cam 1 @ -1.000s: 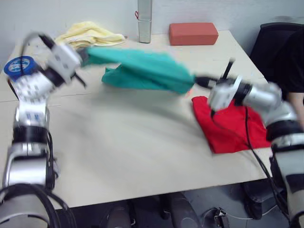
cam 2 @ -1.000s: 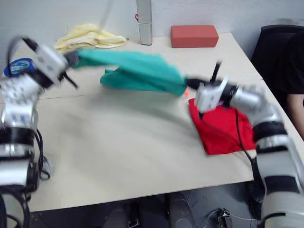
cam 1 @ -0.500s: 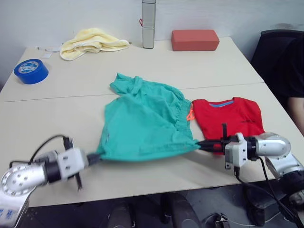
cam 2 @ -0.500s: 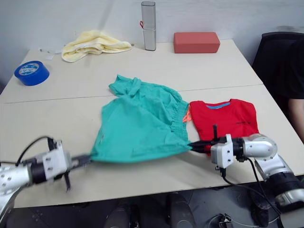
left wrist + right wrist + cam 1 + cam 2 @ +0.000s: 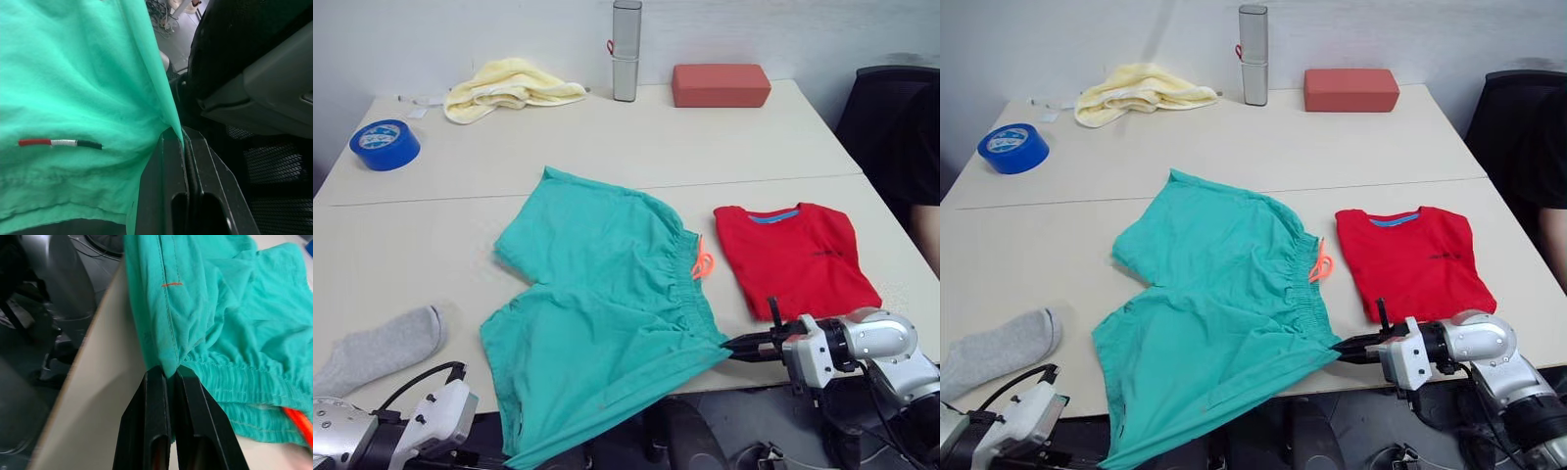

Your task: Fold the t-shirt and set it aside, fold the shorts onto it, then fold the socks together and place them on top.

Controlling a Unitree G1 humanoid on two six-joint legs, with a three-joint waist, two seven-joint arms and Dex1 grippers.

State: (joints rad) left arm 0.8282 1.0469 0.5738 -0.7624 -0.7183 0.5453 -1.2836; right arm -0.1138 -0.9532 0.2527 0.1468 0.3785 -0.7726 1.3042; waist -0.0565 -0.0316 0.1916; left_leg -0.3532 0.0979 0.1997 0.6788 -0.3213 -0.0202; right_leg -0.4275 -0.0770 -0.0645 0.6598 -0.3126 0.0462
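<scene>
1. Now, from the left eye view, the shorts lie spread flat across the middle of the desk, their lower leg hem hanging over the near edge. The orange-pink drawstring sits at the waistband, on the side facing the t-shirt, which lies folded near the desk's right edge, just beside the shorts but apart from them. One grey sock rests near the left end of the near edge. The right gripper is clamped on the waistband corner of the shorts at the near edge.
2. At the far edge of the desk lie a yellow towel, a blue tape roll, a grey cylinder and a red-brown block.
3. From the left wrist view, the left gripper has its fingers pressed together on a fold of the shorts' fabric, near a small red, white and black tag.
4. From the right wrist view, the right gripper's fingers pinch the seam where the waistband meets the side of the shorts, right at the desk's edge.
</scene>
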